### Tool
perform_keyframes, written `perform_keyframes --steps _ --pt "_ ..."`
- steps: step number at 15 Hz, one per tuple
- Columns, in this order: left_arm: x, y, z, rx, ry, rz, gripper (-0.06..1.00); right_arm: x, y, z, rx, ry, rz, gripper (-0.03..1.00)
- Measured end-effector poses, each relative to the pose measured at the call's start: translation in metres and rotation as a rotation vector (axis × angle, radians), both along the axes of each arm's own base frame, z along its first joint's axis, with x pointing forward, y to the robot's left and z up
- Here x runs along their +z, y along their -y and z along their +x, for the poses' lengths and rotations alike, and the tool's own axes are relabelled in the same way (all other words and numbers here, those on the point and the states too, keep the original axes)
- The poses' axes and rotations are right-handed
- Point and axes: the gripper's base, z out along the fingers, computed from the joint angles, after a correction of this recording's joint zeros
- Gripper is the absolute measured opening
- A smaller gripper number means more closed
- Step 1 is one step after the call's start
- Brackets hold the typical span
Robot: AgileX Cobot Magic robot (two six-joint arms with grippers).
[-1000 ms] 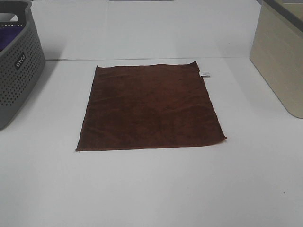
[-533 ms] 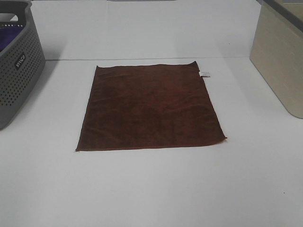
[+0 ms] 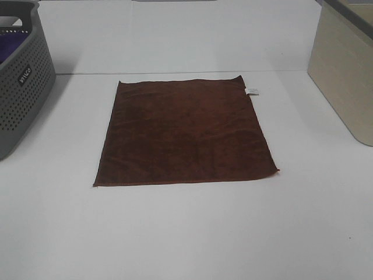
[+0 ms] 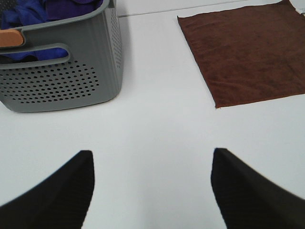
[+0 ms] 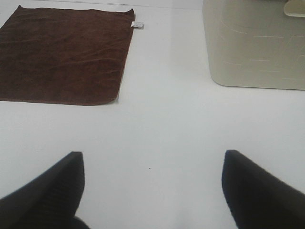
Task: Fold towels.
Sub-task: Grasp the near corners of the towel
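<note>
A dark reddish-brown square towel (image 3: 185,133) lies flat and unfolded in the middle of the white table, with a small white tag (image 3: 252,91) at its far right corner. It also shows in the left wrist view (image 4: 248,50) and the right wrist view (image 5: 64,55). My left gripper (image 4: 151,183) is open and empty, hovering over bare table near the towel's near left corner. My right gripper (image 5: 152,183) is open and empty, over bare table off the towel's near right corner. Neither gripper shows in the exterior high view.
A grey perforated laundry basket (image 3: 20,81) stands at the far left, holding blue and purple cloths (image 4: 43,9). A beige bin (image 3: 344,70) stands at the far right, also in the right wrist view (image 5: 252,45).
</note>
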Motion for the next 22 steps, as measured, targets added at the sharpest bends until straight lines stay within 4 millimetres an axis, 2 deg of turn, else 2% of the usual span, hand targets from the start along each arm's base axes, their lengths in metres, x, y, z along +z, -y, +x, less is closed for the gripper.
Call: perform_keyframes --steps 10,13,15,17,20,22 --pt "0.0 -0.001 0.0 -0.003 0.001 0.019 0.65 0.0 0.0 0.0 0.001 0.0 0.001 0.77" --pt "0.015 -0.001 0.004 0.002 0.113 0.012 0.65 0.004 0.0 0.002 -0.011 0.034 0.017 0.77" --pt "0.026 0.001 0.027 0.013 0.235 -0.029 0.65 0.018 0.001 0.019 -0.036 0.108 0.055 0.77" --pt "0.024 0.004 0.063 0.018 0.227 -0.098 0.65 0.024 0.002 0.048 -0.048 0.075 0.069 0.77" --pt "0.017 0.009 0.122 0.045 0.06 -0.205 0.65 0.023 0.002 0.095 -0.056 -0.102 0.089 0.76" --pt "-0.001 0.012 0.162 0.058 -0.142 -0.204 0.65 0.024 0.003 0.129 -0.059 -0.231 0.089 0.76"
